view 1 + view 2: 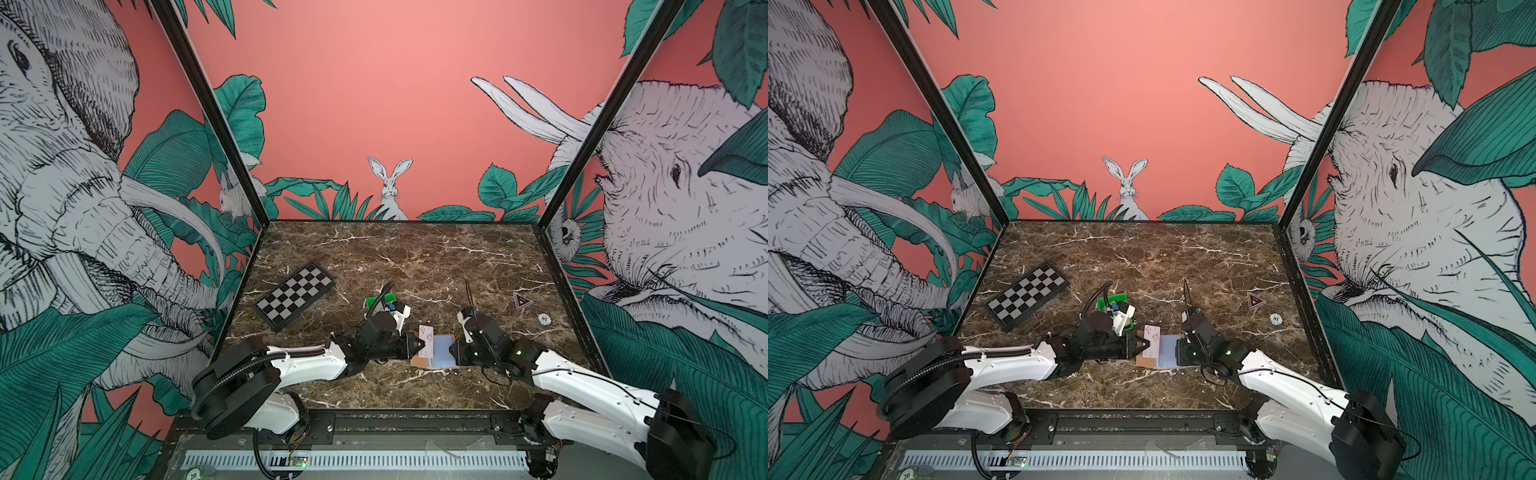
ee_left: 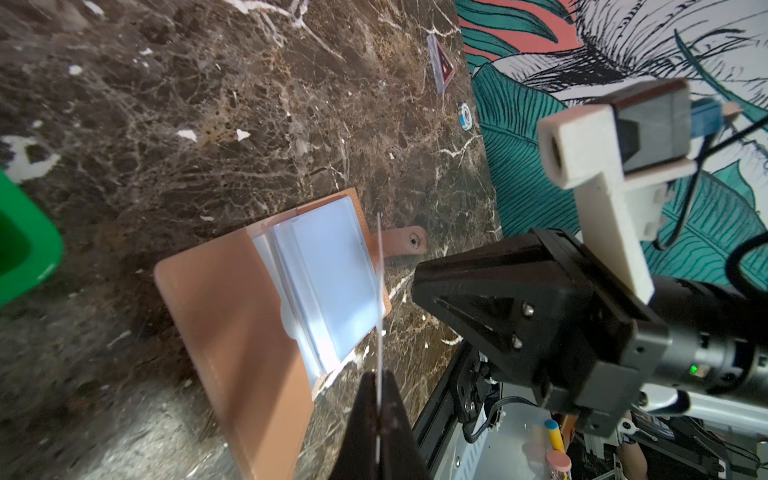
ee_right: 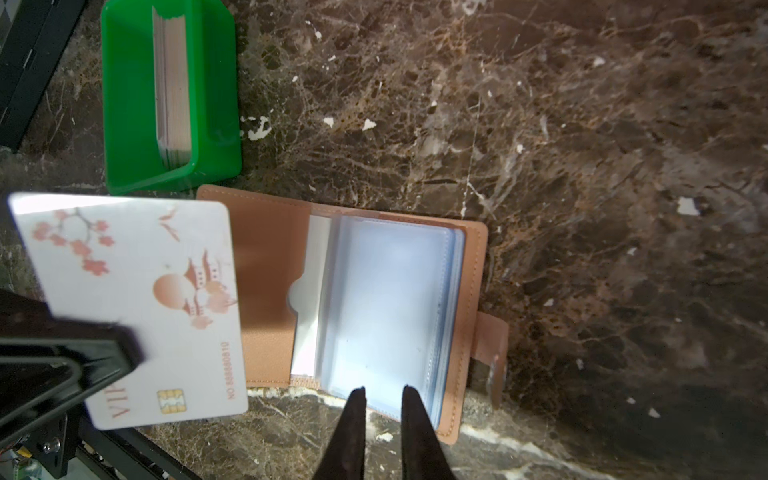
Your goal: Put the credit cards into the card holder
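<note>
Marble tabletop (image 1: 415,257): glossy card (image 3: 137,307) (pinched) over leathery card holder (image 3: 270,257).

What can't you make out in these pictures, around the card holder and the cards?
- Green tray: the card stack shows edge-on in the right wrist view; faces and count unreadable.
- Card holder: the held card covers part of its cover.
- Poker chip: markings too small in both top views.
</note>
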Robot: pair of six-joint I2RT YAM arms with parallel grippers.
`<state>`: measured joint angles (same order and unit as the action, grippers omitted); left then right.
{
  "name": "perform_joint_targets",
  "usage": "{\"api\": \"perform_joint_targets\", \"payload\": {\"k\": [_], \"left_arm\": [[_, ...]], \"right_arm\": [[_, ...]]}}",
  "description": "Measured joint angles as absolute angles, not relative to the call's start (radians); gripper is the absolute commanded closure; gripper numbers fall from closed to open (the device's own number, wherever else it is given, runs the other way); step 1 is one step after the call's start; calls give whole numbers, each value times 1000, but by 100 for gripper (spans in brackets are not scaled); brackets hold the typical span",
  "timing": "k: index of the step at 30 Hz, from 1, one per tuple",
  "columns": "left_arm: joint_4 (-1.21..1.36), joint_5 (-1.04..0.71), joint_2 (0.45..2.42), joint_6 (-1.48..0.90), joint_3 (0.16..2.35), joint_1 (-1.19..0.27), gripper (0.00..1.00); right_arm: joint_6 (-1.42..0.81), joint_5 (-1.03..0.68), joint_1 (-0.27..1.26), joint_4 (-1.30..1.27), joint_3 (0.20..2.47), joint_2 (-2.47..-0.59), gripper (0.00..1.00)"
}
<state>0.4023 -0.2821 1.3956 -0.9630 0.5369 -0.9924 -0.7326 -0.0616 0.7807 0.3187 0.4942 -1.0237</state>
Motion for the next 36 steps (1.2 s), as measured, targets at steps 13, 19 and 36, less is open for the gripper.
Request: {"api": "perform_joint_targets", "payload": {"k": [13,19,36], "left_arm": [[398,-248,1479,-976,589,-1027,100],[366,-223,1489,-977,589,-1032,100],[346,-190,1489,-1041,588,-1032,100]], "right_arm": [[-732,-67,781,296,494,-1134,83],[-732,-58,781,301,494,-1155,83],[-733,-36,781,319,494,-1199,85]]}}
